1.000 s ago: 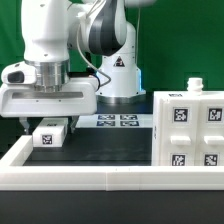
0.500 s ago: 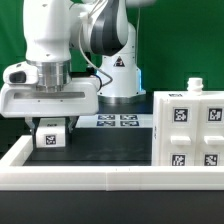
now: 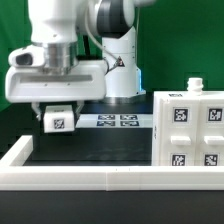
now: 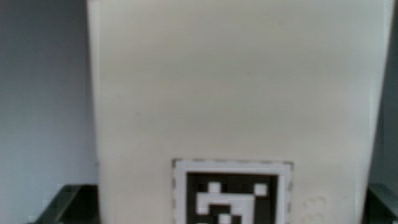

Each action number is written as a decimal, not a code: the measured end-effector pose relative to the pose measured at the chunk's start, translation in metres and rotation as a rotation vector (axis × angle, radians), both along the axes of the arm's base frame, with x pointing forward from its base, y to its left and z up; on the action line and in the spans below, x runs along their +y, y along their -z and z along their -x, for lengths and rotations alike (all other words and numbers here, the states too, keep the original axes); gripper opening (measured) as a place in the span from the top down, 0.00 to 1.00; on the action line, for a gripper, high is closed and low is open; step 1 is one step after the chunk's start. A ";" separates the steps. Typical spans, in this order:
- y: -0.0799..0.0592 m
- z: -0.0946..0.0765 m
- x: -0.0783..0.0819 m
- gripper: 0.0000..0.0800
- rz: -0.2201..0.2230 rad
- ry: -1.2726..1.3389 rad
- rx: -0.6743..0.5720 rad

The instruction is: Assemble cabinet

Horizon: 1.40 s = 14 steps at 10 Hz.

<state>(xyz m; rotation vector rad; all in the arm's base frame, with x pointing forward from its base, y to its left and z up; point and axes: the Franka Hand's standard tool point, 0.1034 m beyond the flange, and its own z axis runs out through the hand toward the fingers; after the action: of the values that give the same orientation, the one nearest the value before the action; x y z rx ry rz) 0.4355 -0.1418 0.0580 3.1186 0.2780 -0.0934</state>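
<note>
light: bright, even, diffuse | exterior view: sharp, white cabinet (image 3: 185,130) faces pale but tags readable | wrist view: soft, white block (image 4: 231,90) out of focus (its tag edges smear), dark lower corners

Black counter (image 3: 100,150), bare in the middle. Long white rail (image 3: 90,178) edges its near side. Marker board (image 3: 118,120) lies flat toward the far edge, tags up. Green backdrop (image 3: 175,45) behind.

A white block (image 4: 231,90) bearing a black-and-white marker tag (image 4: 233,192) fills the view.
</note>
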 end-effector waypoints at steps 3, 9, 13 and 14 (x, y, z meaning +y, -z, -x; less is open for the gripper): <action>-0.054 -0.014 0.047 0.29 -0.036 0.080 -0.011; -0.081 -0.043 0.132 0.29 -0.031 0.159 -0.016; -0.081 -0.042 0.133 0.29 -0.031 0.158 -0.011; -0.087 -0.045 0.140 0.29 -0.034 0.151 0.003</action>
<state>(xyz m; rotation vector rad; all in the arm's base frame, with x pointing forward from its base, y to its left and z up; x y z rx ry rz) 0.4807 -0.0019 0.1447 3.1688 0.0443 -0.0948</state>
